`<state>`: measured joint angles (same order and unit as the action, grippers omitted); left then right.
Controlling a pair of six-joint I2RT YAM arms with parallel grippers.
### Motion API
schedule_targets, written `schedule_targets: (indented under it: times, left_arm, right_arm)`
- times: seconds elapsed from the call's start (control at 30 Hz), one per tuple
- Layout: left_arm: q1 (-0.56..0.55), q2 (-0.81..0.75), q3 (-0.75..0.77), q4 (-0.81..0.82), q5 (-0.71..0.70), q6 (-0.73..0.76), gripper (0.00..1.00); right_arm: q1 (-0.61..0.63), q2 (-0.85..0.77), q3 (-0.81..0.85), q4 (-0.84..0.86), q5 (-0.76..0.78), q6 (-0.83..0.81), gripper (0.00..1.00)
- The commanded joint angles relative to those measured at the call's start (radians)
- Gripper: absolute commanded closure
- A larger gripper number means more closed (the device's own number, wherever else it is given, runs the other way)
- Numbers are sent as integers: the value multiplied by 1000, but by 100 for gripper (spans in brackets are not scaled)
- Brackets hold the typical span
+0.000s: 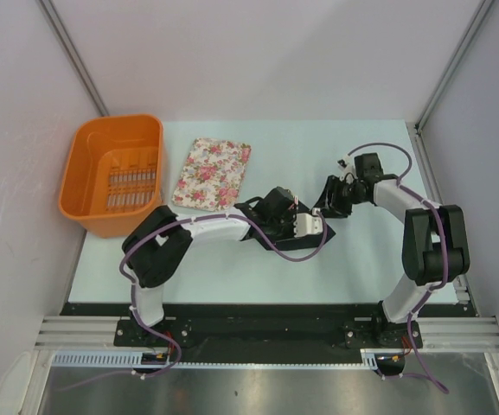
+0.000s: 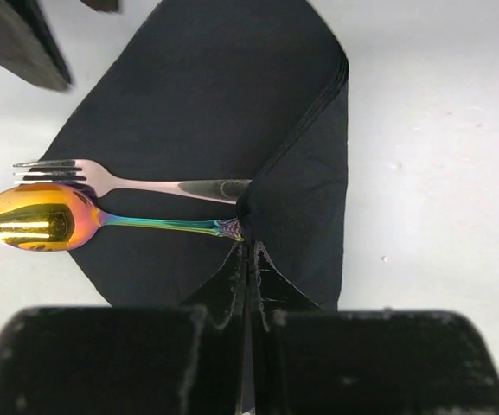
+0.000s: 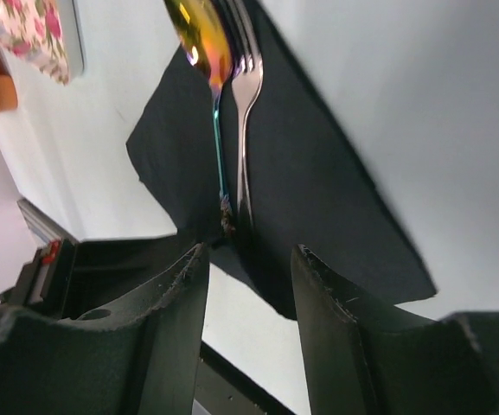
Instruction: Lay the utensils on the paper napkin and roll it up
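The black paper napkin (image 2: 206,95) lies on the table, one corner folded over the handle ends of the utensils. A gold-headed spoon (image 2: 33,216) and a silver fork (image 2: 102,177) lie side by side on it, heads reaching past its edge. My left gripper (image 2: 249,249) is shut on the folded napkin corner. My right gripper (image 3: 249,251) is open and empty, hovering just above the napkin (image 3: 318,181) near the handle ends; the spoon (image 3: 201,39) and fork (image 3: 247,78) show beyond it. In the top view both grippers (image 1: 318,226) (image 1: 324,203) meet over the napkin (image 1: 247,210), hiding the utensils.
A pink floral cloth (image 1: 212,173) lies left of the napkin and shows in the right wrist view (image 3: 24,35). An orange basket (image 1: 85,164) stands at the far left. White walls enclose the table at the back and sides.
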<state>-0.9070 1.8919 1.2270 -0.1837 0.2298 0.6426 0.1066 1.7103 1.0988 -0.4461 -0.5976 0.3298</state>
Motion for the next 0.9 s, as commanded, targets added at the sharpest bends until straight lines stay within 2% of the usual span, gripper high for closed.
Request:
schedule_targets:
  times: [0.0, 0.13, 0.33, 0.57, 0.87]
  left_arm:
    - [8, 7, 19, 62, -39, -23, 96]
    - [8, 16, 16, 96, -67, -37, 94]
    - [8, 27, 17, 109, -67, -44, 82]
    - [8, 33, 11, 98, -72, -43, 78]
    - [16, 46, 16, 109, -79, -58, 69]
  right_arm:
    - [33, -51, -39, 17, -57, 21, 53]
    - [62, -72, -96, 41, -77, 31, 56]
    - [93, -74, -123, 31, -71, 23, 61]
    - [122, -86, -163, 21, -97, 15, 74]
    - [186, -57, -188, 58, -48, 23, 75]
